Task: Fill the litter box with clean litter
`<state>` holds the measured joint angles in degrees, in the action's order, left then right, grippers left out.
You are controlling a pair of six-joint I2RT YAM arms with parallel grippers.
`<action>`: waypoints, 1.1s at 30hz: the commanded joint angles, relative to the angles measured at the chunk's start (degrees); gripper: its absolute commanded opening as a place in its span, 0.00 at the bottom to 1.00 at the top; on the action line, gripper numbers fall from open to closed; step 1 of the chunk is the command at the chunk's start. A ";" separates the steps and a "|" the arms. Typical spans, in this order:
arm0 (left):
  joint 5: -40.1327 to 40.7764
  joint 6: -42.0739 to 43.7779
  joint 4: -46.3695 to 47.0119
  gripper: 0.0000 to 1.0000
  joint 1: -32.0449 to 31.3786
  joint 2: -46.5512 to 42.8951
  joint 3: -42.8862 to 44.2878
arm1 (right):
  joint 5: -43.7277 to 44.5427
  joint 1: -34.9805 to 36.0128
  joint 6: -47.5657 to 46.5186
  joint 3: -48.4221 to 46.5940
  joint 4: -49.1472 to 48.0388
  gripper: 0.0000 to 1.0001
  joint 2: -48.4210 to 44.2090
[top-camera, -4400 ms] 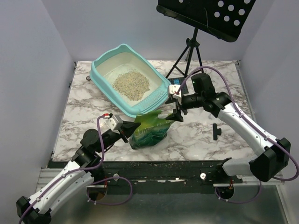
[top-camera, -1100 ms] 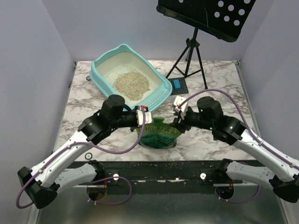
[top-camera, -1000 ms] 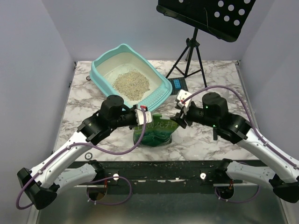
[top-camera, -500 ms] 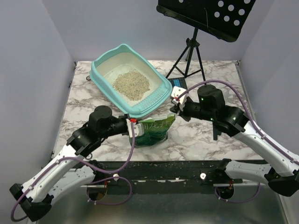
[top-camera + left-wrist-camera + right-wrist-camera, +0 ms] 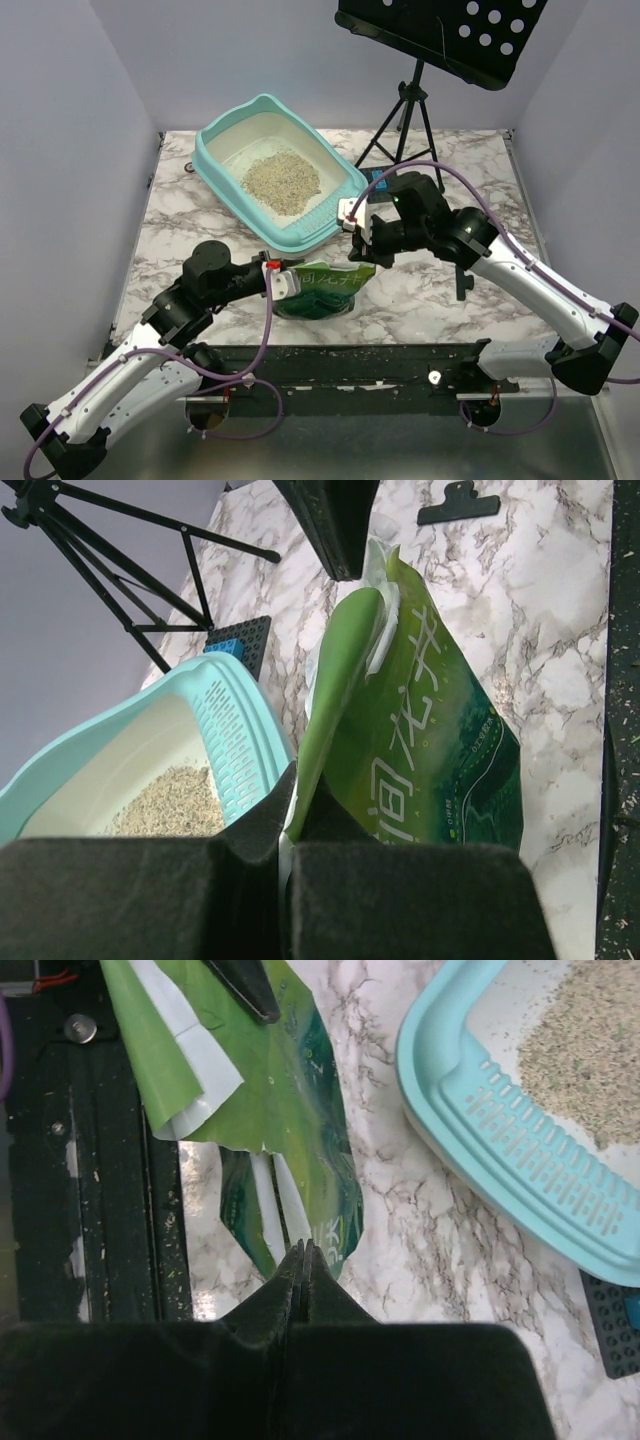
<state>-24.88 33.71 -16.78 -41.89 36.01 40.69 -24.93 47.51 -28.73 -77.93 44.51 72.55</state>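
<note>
The litter box (image 5: 330,216) sits farthest back, toward the far left corner of the desk (image 5: 180,205), so I will start from the near edge. Close to the middle of that edge a green bag (image 5: 322,292) is between the two arms. The left gripper (image 5: 283,284) is clamped on the bag's left edge, the foil fold pinched between its fingers. The right gripper (image 5: 363,251) is shut just beside the bag's open top, jaws pressed together with nothing between them. A black clip (image 5: 463,281) lies on the marble toward the right edge. The bag's upper edge is just beside the box's slotted front rim. Inside the box, a loose pile of litter (image 5: 282,183) lies on the cream floor. A tripod (image 5: 402,125) stands right of the box, near the far edge.
</note>
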 commanded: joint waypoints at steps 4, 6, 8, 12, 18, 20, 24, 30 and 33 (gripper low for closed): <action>-2.63 -1.90 7.55 0.00 -1.27 -1.64 -1.22 | -5.83 -0.13 -1.85 -2.23 4.00 0.01 2.41; -2.36 -1.90 7.55 0.00 -1.44 -1.64 -1.22 | -7.06 -0.13 -1.68 -1.88 3.48 0.01 2.94; -2.27 -1.81 7.28 0.00 -1.79 -1.12 -0.96 | -7.50 -0.13 -1.24 -1.00 2.17 0.01 3.29; -2.27 -1.90 7.11 0.00 -1.97 -0.42 -0.52 | -8.38 -0.05 -1.06 -0.12 0.84 0.01 4.35; -0.87 -2.16 7.37 0.00 -2.06 0.29 -0.43 | -9.08 -0.05 -1.06 0.50 -0.48 0.01 5.23; -0.78 -1.90 7.37 0.00 -2.14 0.90 -0.17 | -9.09 -0.05 -1.06 1.11 -1.18 0.00 5.49; -1.39 -1.90 6.76 0.00 -2.23 1.96 0.80 | -8.12 -0.05 -0.80 3.13 -3.46 0.01 5.49; -2.01 -1.99 5.70 0.00 -2.41 1.26 1.06 | -5.93 -0.05 -0.80 3.66 -4.87 0.01 6.72; -2.71 -1.90 5.00 0.00 -2.41 0.47 1.06 | -5.22 -0.04 -0.89 2.88 -5.22 0.01 7.69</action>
<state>-24.32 32.49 -13.50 -43.53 38.04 39.64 -32.16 47.51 -29.61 -75.29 41.47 78.17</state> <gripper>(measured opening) 0.009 0.007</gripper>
